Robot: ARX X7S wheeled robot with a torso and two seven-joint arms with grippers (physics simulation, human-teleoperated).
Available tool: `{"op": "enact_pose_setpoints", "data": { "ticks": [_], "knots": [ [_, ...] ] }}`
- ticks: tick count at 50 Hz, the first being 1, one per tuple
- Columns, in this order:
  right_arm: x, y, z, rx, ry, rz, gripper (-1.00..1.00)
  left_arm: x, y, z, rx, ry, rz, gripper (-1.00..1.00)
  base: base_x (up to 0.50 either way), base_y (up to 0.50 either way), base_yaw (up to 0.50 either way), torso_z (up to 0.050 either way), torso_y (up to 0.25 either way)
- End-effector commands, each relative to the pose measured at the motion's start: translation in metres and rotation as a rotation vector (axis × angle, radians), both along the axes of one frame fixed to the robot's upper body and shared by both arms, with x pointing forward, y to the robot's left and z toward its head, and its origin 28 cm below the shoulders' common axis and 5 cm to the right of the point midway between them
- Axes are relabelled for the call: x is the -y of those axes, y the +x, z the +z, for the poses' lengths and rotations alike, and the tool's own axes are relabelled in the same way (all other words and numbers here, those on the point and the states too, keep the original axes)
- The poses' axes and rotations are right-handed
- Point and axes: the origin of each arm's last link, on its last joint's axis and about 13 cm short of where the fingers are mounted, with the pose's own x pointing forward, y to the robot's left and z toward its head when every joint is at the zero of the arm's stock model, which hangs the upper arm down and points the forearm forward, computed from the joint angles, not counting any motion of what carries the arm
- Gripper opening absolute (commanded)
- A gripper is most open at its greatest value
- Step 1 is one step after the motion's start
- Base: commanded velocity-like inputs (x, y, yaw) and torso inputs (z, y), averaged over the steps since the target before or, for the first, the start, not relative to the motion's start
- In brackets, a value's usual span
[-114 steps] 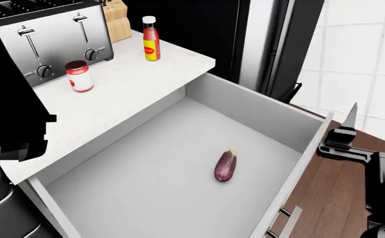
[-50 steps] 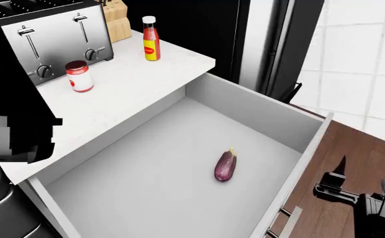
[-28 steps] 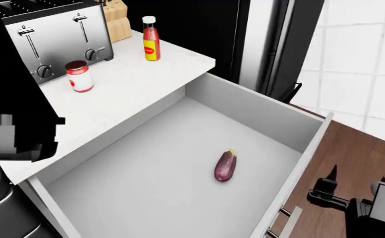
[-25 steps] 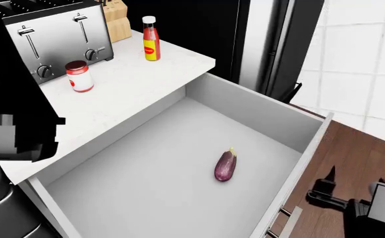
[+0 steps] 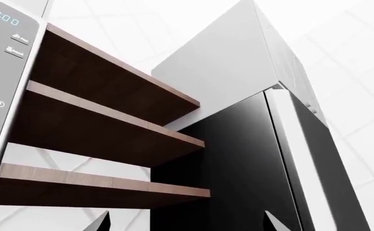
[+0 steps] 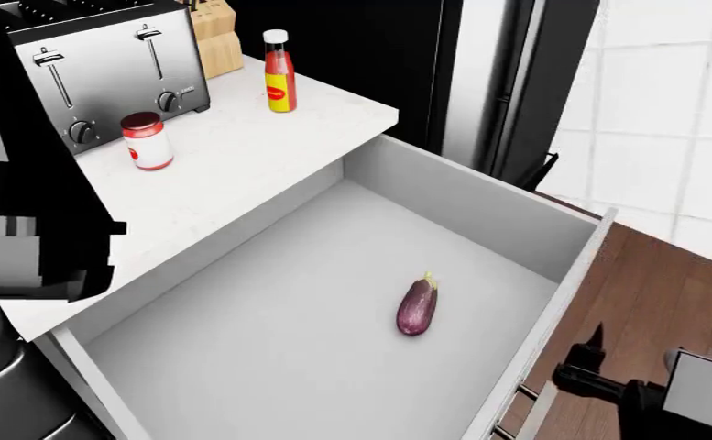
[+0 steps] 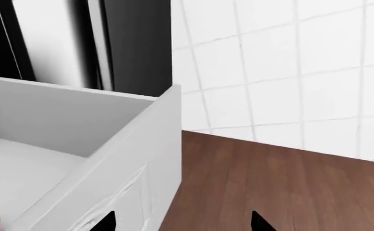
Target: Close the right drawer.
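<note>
The right drawer (image 6: 331,339) stands pulled far out under the counter. Its pale grey inside holds one purple eggplant (image 6: 417,307). Its white front panel (image 6: 561,316) runs along its right side, and the same panel (image 7: 142,183) fills the near left of the right wrist view. My right gripper (image 6: 590,362) hangs low outside that panel, close to its outer face and over the wooden floor. Its fingertips are wide apart with nothing between them (image 7: 181,222). My left gripper (image 5: 187,224) is open and empty, pointing up at shelves and a fridge.
On the white counter (image 6: 246,156) stand a toaster (image 6: 87,73), a red-lidded jar (image 6: 147,140), a sauce bottle (image 6: 279,71) and a knife block (image 6: 215,37). A black fridge (image 6: 502,82) rises behind the drawer. Brown floor (image 6: 673,293) and tiled wall lie to the right.
My right gripper has sunk lower and drifted left, closer to the drawer's front panel. The drawer and the eggplant have not moved. The left arm has shifted slightly.
</note>
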Motion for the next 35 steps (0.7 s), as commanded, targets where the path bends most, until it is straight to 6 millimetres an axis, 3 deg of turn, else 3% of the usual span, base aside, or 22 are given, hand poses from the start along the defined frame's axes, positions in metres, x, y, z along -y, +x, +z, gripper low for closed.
{"op": "enact_pose_setpoints", "data": {
  "ticks": [1, 22, 35],
  "knots": [
    [-0.001, -0.002, -0.012, -0.009, 0.058, -0.010, 1.00, -0.001, 0.000, 0.001, -0.003, 0.002, 0.006, 1.00, 0.00, 0.00, 0.00, 0.000, 0.000],
    [-0.003, -0.003, -0.030, -0.061, 0.096, 0.005, 1.00, -0.001, 0.000, 0.000, -0.005, 0.007, 0.006, 1.00, 0.00, 0.00, 0.00, 0.000, 0.000],
    [-0.001, -0.004, -0.030, -0.102, 0.046, 0.011, 1.00, -0.001, -0.001, 0.000, 0.001, 0.004, 0.002, 1.00, 0.00, 0.00, 0.00, 0.000, 0.000]
  ]
}}
